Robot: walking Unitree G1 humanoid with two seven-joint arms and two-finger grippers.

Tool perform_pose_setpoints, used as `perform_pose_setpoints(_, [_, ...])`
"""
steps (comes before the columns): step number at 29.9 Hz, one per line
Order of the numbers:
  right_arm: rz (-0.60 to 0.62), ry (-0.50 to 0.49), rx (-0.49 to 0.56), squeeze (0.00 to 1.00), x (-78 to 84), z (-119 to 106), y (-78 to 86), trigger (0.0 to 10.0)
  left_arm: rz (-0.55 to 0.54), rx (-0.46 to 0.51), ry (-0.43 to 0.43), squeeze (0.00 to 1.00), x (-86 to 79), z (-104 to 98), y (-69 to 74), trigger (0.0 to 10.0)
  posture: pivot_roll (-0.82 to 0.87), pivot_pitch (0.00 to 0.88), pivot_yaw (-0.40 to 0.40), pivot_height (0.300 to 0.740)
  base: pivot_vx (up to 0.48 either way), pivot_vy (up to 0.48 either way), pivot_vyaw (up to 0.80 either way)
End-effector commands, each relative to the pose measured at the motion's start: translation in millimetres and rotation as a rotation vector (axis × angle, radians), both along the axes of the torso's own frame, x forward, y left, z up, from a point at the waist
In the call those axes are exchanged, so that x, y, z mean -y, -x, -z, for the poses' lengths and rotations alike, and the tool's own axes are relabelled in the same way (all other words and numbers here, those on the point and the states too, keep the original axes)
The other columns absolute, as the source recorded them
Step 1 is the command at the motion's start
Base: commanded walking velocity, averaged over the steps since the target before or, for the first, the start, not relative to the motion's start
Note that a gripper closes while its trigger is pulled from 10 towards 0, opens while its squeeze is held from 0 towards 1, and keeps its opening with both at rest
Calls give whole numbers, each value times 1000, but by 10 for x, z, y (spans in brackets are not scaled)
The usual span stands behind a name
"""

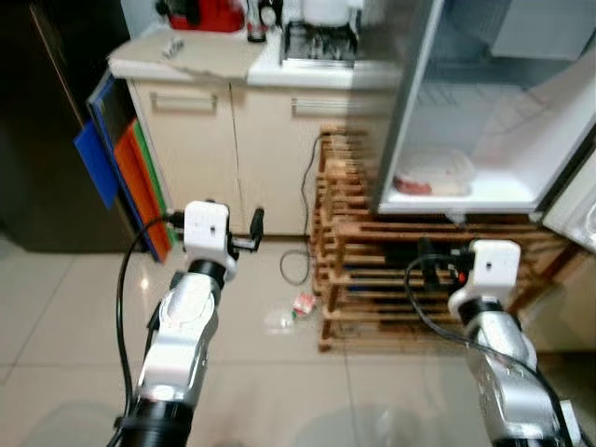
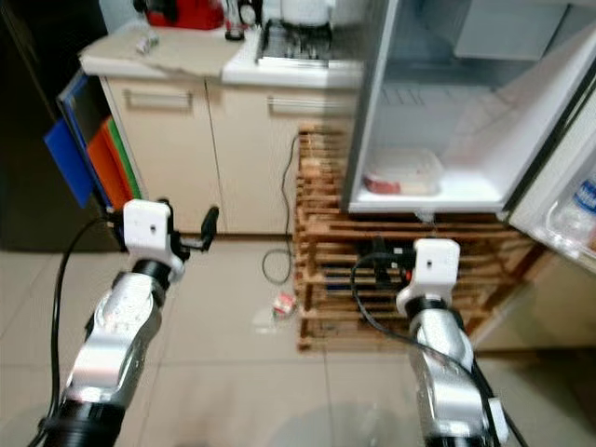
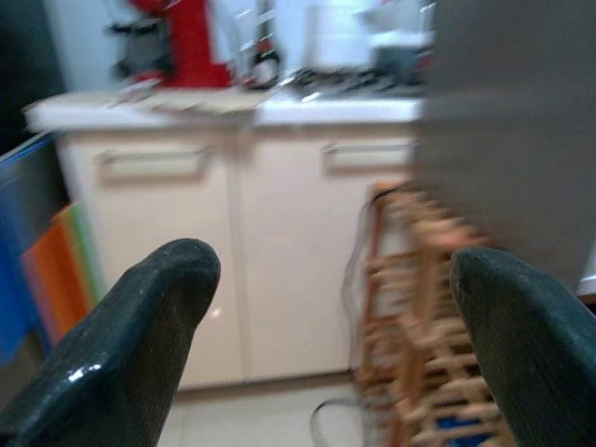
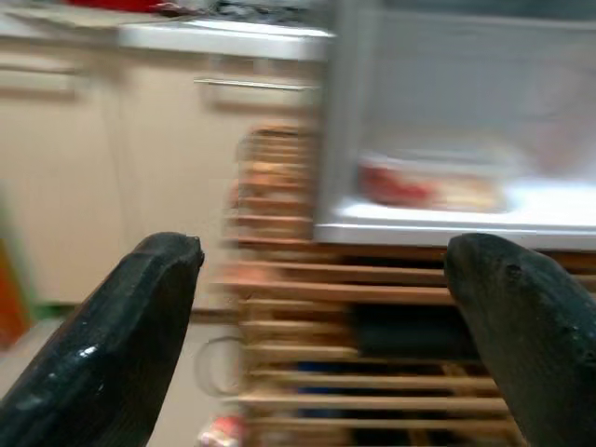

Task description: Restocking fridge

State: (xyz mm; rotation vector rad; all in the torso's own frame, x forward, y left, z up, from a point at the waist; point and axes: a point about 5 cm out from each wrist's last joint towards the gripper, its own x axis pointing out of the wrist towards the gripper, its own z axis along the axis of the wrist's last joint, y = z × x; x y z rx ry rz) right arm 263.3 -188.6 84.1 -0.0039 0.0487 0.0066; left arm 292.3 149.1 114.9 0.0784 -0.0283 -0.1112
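Observation:
The fridge [image 1: 484, 191] stands open ahead on the right, its white floor shelf holding a clear food container [image 1: 433, 174] with something red inside, also seen as the container [image 4: 433, 182]. The door [image 2: 568, 214] swings out at the far right with a bottle in its rack. My left gripper [image 1: 216, 216] is raised at the left over the tiled floor, well short of the fridge; its fingers [image 3: 140, 326] stand wide apart and open with nothing between them. My right gripper [image 1: 489, 247] hovers before the wooden rack, below the fridge opening, also open and holding nothing.
The fridge rests on a wooden slatted rack [image 1: 372, 270]. A small wrapper [image 1: 304, 303] and a cable loop [image 1: 296, 265] lie on the floor beside it. Cream cabinets [image 1: 233, 140] carry a red appliance [image 1: 209, 14]. Coloured boards [image 1: 130, 172] lean at the left.

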Motion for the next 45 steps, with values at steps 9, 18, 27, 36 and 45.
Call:
perform_pose_setpoints(9, [24,11,6,0,95,-31,-8,10000,9,-32,0,0,57,58,-1,10000,-34,0,-42,740,0,267,0])
perform_pose_setpoints(18, [27,11,-1,0,79,4,-17,10000,53,5,-11,0,122,11,14,10000,-36,0,-30,740,0,-107,0])
perform_pose_setpoints(27, [23,9,-4,0,70,25,-29,10000,59,18,-18,0,124,-1,24,10000,-32,0,-29,740,0,-480,0])
perform_pose_setpoints(36, [40,-25,-27,0,75,70,29,10000,65,27,-18,0,137,-11,13,10000,-44,0,-25,740,0,-480,0])
perform_pose_setpoints(45, [65,-33,-33,0,111,76,36,10000,96,42,6,0,206,-24,7,10000,-58,0,-15,740,0,-480,0])
